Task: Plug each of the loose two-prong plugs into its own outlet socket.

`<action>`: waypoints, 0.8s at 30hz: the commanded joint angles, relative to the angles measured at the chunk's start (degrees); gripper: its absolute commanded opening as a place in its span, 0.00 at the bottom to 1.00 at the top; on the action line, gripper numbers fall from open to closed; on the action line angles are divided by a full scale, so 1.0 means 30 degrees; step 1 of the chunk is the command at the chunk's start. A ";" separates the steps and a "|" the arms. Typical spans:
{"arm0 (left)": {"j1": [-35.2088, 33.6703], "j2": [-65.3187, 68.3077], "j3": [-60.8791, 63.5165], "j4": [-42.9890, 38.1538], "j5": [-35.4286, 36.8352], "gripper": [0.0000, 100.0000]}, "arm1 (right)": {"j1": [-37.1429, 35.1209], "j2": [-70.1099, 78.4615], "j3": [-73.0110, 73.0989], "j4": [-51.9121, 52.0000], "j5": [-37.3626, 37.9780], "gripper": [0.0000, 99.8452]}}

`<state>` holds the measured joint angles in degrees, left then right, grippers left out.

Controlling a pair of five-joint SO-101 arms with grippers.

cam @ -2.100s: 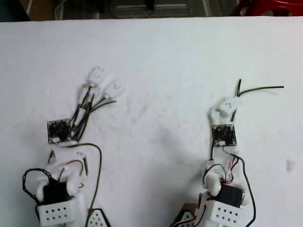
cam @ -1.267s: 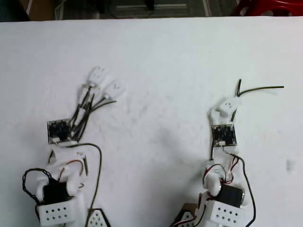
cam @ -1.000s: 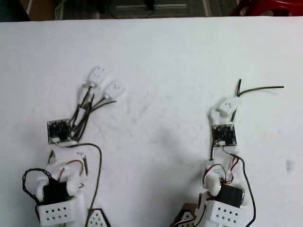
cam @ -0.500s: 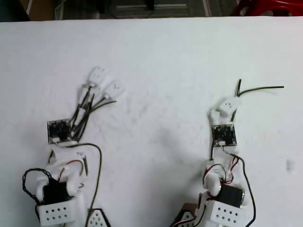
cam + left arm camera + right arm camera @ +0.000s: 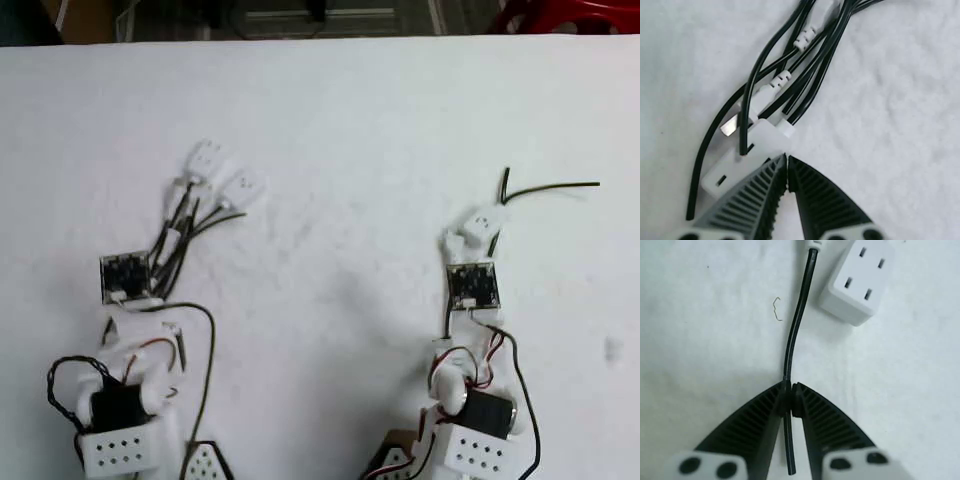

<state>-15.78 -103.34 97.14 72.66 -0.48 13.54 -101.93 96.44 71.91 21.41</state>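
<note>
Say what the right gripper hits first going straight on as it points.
Probably the white plug end of the black cable that the right gripper holds; the outlet block lies off to one side.

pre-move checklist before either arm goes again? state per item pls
1. Right hand grips the black cable: ok, jaws shut on it.
2. Outlet block by that cable has its slots up and free: ok, all four slots show, with nothing plugged in.
3. Left hand holds a plug: not ok, jaws shut with nothing seen between them, tips against a white connector.
4. Cable bundle ahead of the left hand is untangled: not ok, the black leads cross over each other.
5. Which lead belongs to the white connector: cannot tell.
</note>
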 commanded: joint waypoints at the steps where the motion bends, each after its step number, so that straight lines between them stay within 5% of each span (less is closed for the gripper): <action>1: 0.0308 0.0015 -0.0029 0.0117 -0.0029 0.03 | 0.0103 -0.0161 0.0147 0.0103 0.0059 0.02; 17: 0.1861 -0.0015 -0.0059 0.0059 -0.0117 0.03 | 0.0103 -0.0161 0.0147 0.0103 0.0059 0.02; 20: 0.3619 -0.0015 -0.0147 -0.0996 -0.0176 0.03 | 0.0103 -0.0161 0.0147 0.0103 0.0059 0.02; 24: 0.2711 -0.0015 -0.2520 -0.2403 -0.0176 0.03 | 0.0103 -0.0161 0.0147 0.0103 0.0059 0.02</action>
<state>-6.29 -102.99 96.00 69.14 -0.57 13.54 -101.93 96.44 71.91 21.41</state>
